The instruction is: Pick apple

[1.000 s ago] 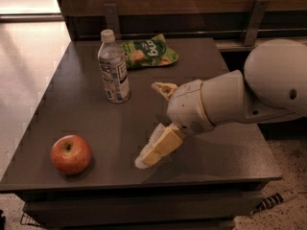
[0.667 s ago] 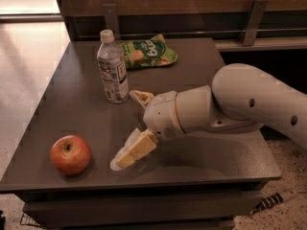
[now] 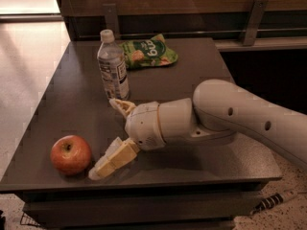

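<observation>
Tabletop: A dark, square tabletop (image 3: 201, 71) carries every object in the scene, and its front edge runs close under the action.

Arm: The robot's pale arm (image 3: 249, 114) reaches in from the right of the camera view. It lies low across the tabletop and points toward the front-left corner.

Snack bag: A green snack bag (image 3: 146, 51) lies flat at the back, well apart from the action.

Bottle: A clear water bottle (image 3: 112, 66) stands upright just behind the wrist, near the rear finger (image 3: 122, 107).

Gripper: The gripper (image 3: 104, 138) hovers low over the front of the tabletop. Its two fingers are spread wide and hold nothing, and the front finger (image 3: 117, 157) slants down toward the tabletop.

Apple: The red-orange apple (image 3: 71, 155) sits upright near the front-left corner, with its stem dimple on top.

Bearing: The apple lies to the left of the gripper in the camera view, just beyond the tip of the front finger. It is outside the span of the fingers rather than between them, and whether tip and fruit touch cannot be told.

Next move: By this reading, a short advance leftward would be needed to bracket the apple. The fruit is round, so it offers no long axis to line up with.
</observation>
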Controlling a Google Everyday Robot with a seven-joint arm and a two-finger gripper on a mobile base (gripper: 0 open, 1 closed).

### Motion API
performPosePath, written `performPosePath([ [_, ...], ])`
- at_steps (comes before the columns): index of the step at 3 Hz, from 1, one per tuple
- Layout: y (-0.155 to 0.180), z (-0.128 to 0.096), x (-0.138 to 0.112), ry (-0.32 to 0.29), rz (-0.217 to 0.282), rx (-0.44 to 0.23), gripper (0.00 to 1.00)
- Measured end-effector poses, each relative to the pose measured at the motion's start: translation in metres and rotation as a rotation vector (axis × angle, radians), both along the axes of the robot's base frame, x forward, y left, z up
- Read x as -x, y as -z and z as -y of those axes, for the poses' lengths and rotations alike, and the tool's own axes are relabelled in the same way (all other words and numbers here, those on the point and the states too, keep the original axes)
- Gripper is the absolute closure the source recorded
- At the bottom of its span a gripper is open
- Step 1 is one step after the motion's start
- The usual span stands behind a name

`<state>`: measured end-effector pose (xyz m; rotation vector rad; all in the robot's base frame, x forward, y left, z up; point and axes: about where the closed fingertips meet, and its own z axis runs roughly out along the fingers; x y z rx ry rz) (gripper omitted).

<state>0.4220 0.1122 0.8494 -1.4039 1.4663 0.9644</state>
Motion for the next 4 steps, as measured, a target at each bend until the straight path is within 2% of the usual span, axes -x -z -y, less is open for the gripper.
performPosePath([
  [2,-0.003,-0.042,0.02,-0.078,-0.008,-0.082,0.0],
  [3,0.005,-0.053,0.029,-0.112,-0.019,-0.094,0.0],
  [4,0.005,-0.055,0.032,-0.12,-0.019,-0.095,0.13],
])
